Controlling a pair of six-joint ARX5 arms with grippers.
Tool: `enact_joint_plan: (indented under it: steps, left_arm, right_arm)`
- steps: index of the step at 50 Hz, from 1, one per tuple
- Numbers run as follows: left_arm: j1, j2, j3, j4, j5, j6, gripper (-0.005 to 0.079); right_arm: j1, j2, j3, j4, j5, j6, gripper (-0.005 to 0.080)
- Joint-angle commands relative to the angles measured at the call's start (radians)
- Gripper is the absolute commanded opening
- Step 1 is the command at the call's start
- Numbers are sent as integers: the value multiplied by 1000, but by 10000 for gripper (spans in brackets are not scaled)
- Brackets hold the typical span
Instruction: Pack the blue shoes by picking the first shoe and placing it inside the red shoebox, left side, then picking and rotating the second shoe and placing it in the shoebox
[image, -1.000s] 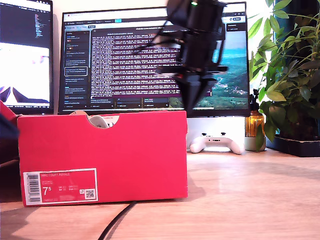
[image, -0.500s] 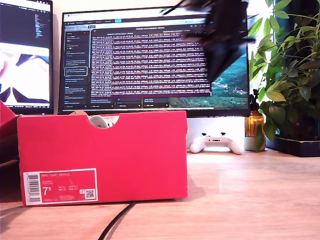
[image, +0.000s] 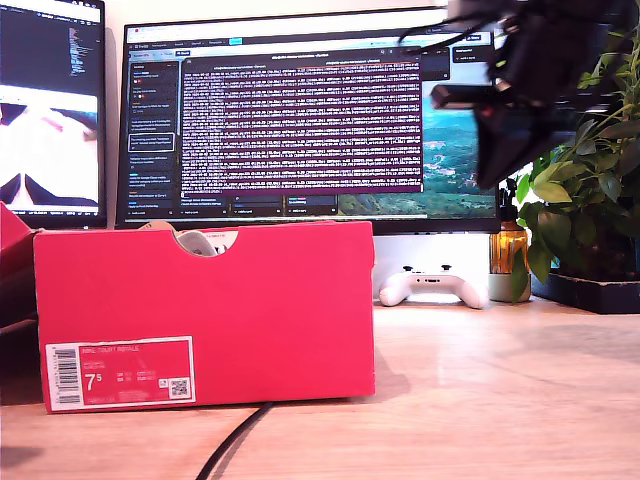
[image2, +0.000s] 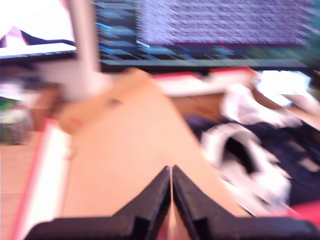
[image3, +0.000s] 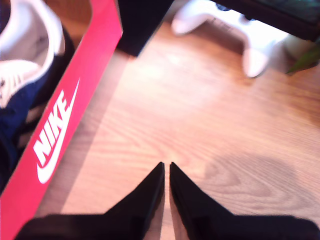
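Exterior view, read from its left to its right. The large bright red cardboard shoebox (image: 200, 300) stands on the pale wooden table (image: 480, 400). Something white shows in the half-round notch of its top edge. Past it lies a white plastic game controller (image: 432, 285). A blurred black arm (image: 530, 90) hangs high at this view's right, and I cannot tell which of mine it is.

First wrist view, heavily blurred. My first gripper (image2: 171, 172) has its fingertips pressed together with nothing between them. A tan cardboard flap (image2: 125, 150) lies directly under the tips. A dark navy-blue sneaker with white trim (image2: 280, 150) sits beyond and to one side of them, apparently inside red edging.

Second wrist view. My second gripper (image3: 166, 167) is likewise closed and empty, over bare table. The red box wall with white lettering runs beside the fingers. A navy sneaker rests beyond that wall, inside the box.

Judgement: I cannot count how many shoes are in the box. If a shoe remains to be packed:
- Spread the fingers before descending.
- Take the shoe across the collar.
- Turn it heel-to-toe against its mate.
- Lower it clear of the flap and walls.
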Motion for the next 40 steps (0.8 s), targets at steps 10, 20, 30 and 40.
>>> enact_joint_plan:
  steps: [10, 20, 30, 40]
  left_arm:
    - [140, 10, -31, 24, 91, 46, -19]
    - [237, 10, -72, 82, 175, 46, -19]
    - [307, 11, -72, 83, 201, 50, -19]
    - [393, 10, -74, 86, 229, 61, -19]
  right_arm:
    - [-88, -126, -222, 151, 55, 13, -7]
    - [-181, -245, -352, 203, 65, 29, -7]
    - [-269, -389, -445, 237, 133, 21, -7]
    - [-337, -528, -491, 299, 106, 14, -7]
